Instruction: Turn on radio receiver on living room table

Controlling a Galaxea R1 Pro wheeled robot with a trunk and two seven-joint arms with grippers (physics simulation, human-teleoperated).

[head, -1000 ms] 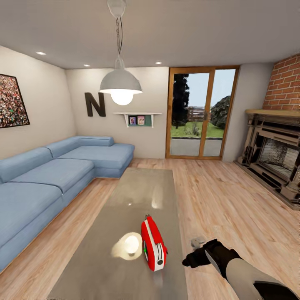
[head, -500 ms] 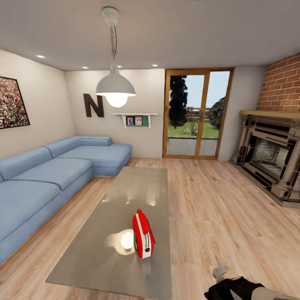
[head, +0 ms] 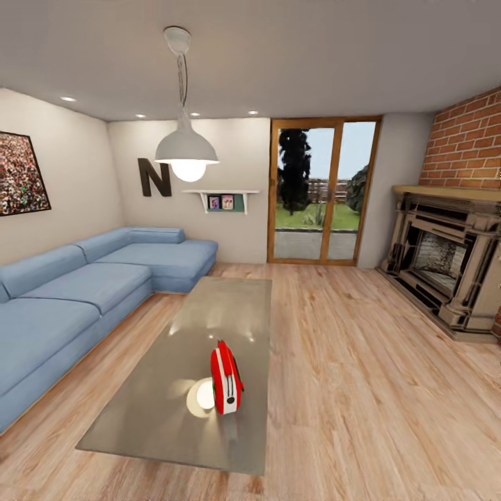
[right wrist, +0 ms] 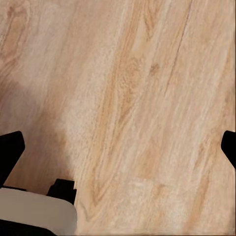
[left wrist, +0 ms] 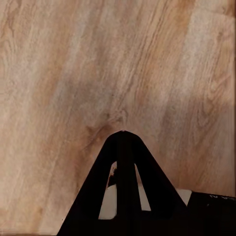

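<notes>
The left claw (left wrist: 123, 135) has its fingers pressed together over the plank floor (left wrist: 59, 73); the right claw (right wrist: 118, 147) seems spread wide, tips barely visible. The radio receiver (head: 226, 378), bright red with white trim, stands upright on the glossy grey table (head: 223, 306) near the blue sofa (head: 76, 292)

radio receiver (head: 226, 378) stands alone near the table's (head: 229, 313) near end, top bare on all its sides | pendant lamp (head: 186, 147) hangs high over the far end | sofa (head: 83, 285) lines the table's left, a floor strip between | open wood floor (head: 362, 376) to the right, up to the fireplace (head: 445, 261)
</notes>
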